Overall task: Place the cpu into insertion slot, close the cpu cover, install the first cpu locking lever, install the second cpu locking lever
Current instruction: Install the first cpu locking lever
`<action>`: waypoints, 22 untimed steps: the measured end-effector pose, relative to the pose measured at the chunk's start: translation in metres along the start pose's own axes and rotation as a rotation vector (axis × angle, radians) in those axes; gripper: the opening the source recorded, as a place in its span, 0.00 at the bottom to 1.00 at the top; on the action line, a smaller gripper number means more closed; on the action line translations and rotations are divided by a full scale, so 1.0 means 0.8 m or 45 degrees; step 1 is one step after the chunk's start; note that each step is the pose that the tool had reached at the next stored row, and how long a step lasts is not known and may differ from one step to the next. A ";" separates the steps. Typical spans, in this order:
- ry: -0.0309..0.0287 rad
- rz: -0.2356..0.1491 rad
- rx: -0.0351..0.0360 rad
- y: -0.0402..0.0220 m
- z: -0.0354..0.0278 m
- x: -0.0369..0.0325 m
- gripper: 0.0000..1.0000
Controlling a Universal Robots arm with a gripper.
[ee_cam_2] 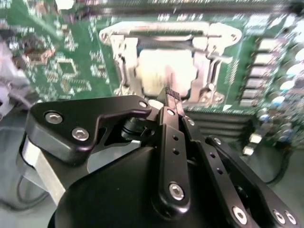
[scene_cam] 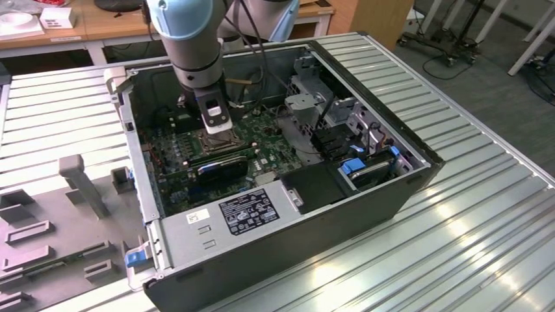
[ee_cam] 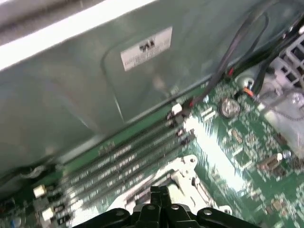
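Your gripper is hanging just over the insertion slot, fingers drawn together on nothing.

You are looking past the black gripper linkage in the second wrist view: its narrow fingertips are meeting right above the cpu, whose pale metal top is sitting inside the socket just beyond them. The cpu cover is framing the chip past the fingertips. In the exterior view the gripper is reaching down into the open computer case over the green board.
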State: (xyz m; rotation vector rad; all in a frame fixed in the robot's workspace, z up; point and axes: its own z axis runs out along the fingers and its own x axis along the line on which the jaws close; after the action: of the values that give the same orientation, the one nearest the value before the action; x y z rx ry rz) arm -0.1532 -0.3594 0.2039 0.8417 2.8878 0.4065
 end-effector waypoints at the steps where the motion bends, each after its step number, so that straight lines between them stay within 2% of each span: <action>1: -0.0021 -0.001 0.0229 0.0001 0.0000 0.0000 0.11; 2: -0.0032 -0.002 0.0405 0.0002 0.0000 -0.0001 0.11; 3: -0.0024 -0.002 0.0484 0.0003 -0.0001 -0.0002 0.11; 8: -0.0020 -0.002 0.0503 0.0002 -0.0001 -0.0002 0.11; 9: 0.0002 -0.009 0.0510 0.0002 -0.0002 -0.0003 0.11; 12: 0.0146 -0.054 0.0522 0.0003 0.0000 -0.0003 0.11; 13: 0.0256 -0.082 0.0581 0.0002 0.0003 -0.0003 0.11; 14: 0.0310 -0.095 0.0653 0.0002 0.0003 -0.0003 0.11; 15: 0.0355 -0.105 0.0763 0.0001 0.0003 -0.0002 0.11; 16: 0.0379 -0.120 0.1148 0.0001 0.0003 -0.0003 0.11; 17: 0.0417 -0.126 0.1329 0.0002 0.0004 -0.0003 0.11; 18: 0.0491 -0.130 0.1453 0.0002 0.0004 -0.0004 0.11; 20: 0.0609 -0.145 0.1590 0.0001 0.0005 -0.0003 0.11; 22: 0.0698 -0.179 0.1599 0.0001 0.0003 -0.0003 0.11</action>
State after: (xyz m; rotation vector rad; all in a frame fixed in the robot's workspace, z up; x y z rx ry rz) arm -0.1529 -0.3594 0.2038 0.6474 3.0260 0.2402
